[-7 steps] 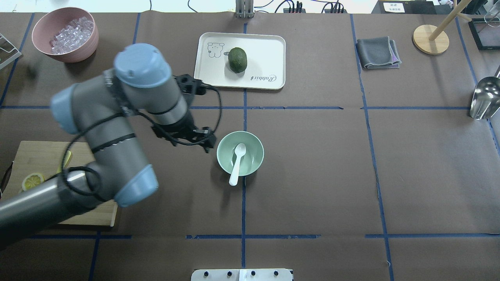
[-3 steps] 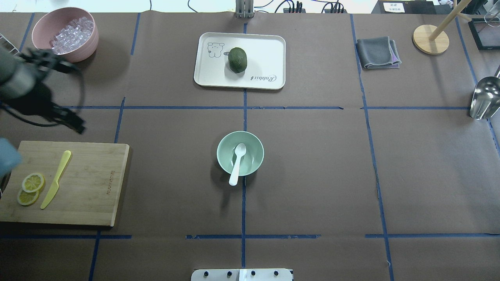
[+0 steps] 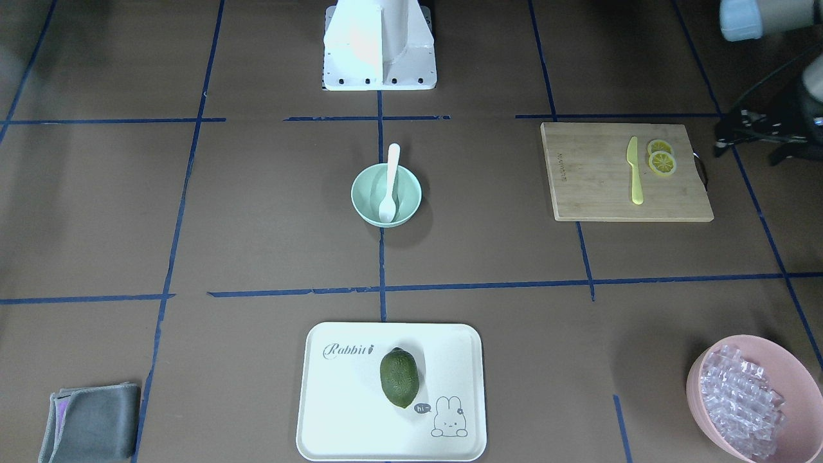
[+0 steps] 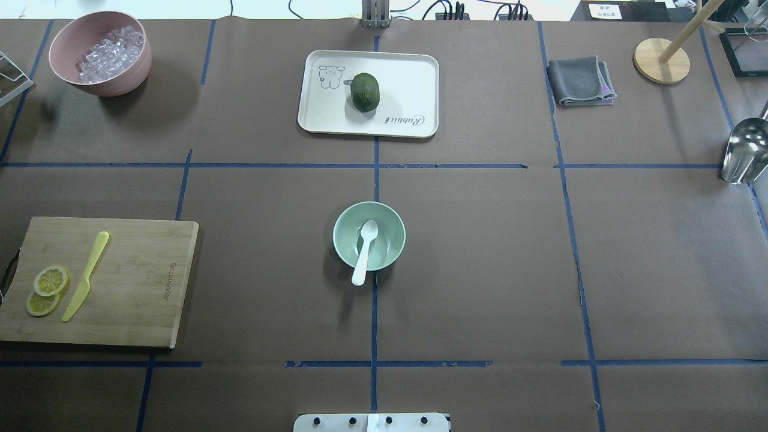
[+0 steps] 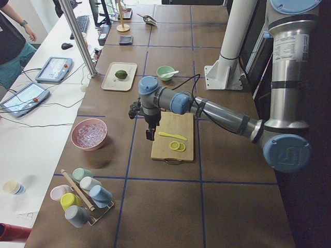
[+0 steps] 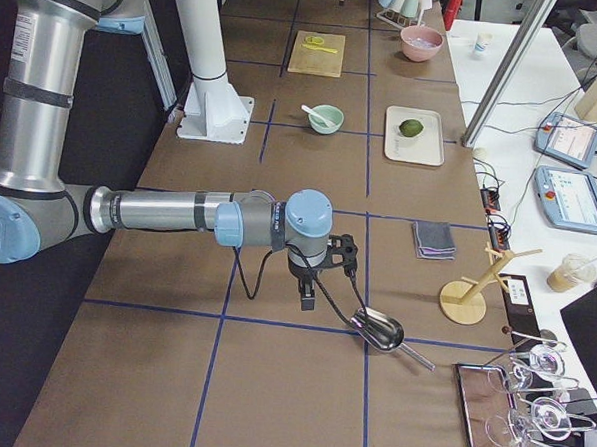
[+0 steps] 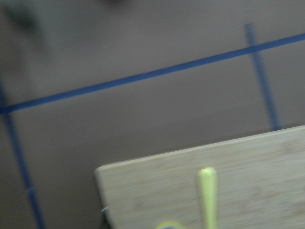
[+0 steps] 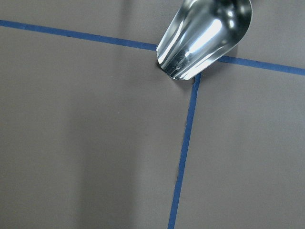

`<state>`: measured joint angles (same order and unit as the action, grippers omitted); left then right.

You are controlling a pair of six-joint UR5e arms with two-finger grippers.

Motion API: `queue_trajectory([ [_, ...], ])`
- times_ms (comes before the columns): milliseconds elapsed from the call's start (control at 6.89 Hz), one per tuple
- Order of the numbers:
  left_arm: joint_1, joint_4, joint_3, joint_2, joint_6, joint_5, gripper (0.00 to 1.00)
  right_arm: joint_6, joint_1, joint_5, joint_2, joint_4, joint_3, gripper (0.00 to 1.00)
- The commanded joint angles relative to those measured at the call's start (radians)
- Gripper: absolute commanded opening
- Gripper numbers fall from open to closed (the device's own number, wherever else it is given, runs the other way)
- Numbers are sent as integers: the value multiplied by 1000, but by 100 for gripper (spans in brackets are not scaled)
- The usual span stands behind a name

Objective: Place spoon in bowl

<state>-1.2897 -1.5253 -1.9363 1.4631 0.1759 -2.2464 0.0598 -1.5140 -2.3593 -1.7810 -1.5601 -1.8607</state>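
Observation:
The pale mint-green bowl (image 4: 389, 237) stands at the table's middle. The white spoon (image 4: 363, 255) lies in it, scoop inside and handle resting over the near rim. Both also show in the front view, the bowl (image 3: 409, 193) and the spoon (image 3: 390, 183). No gripper touches them. My left gripper (image 5: 150, 135) hangs far off to the left, over the far edge of the cutting board; it is open. My right gripper (image 6: 307, 302) hangs far right beside a metal scoop; it shows only in the right side view, and it is open.
A white tray (image 4: 414, 72) with an avocado (image 4: 365, 92) sits behind the bowl. A cutting board (image 4: 138, 282) holds a yellow knife (image 4: 86, 276) and lemon slices. A pink bowl (image 4: 129, 75) of ice, a grey cloth (image 4: 580, 81), a metal scoop (image 4: 744, 150) and a wooden stand (image 4: 661, 60) ring the table.
My left arm has swung away from beside the green bowl to the left and has left the overhead view. The spoon and bowl have not moved.

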Motion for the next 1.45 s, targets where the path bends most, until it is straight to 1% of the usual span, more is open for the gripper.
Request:
queue_trajectory([
  [0, -199, -24, 101, -55, -133, 3, 100, 0, 0, 0, 0, 0, 0, 100],
  [145, -253, -15, 114, -61, -201, -92, 100, 0, 0, 0, 0, 0, 0, 100],
  [290, -301, -10, 111, -72, -241, -143, 100, -2, 0, 0, 0, 0, 0, 100],
  [581, -309, 77, 86, -58, -239, -165, 100, -2, 0, 0, 0, 0, 0, 100],
  [1161, -307, 63, 86, -53, -245, -165, 100, -5, 0, 2, -5, -2, 2, 100],
  [1306, -307, 63, 102, -56, -243, -167, 100, -5, 0, 0, -5, -2, 2, 100],
])
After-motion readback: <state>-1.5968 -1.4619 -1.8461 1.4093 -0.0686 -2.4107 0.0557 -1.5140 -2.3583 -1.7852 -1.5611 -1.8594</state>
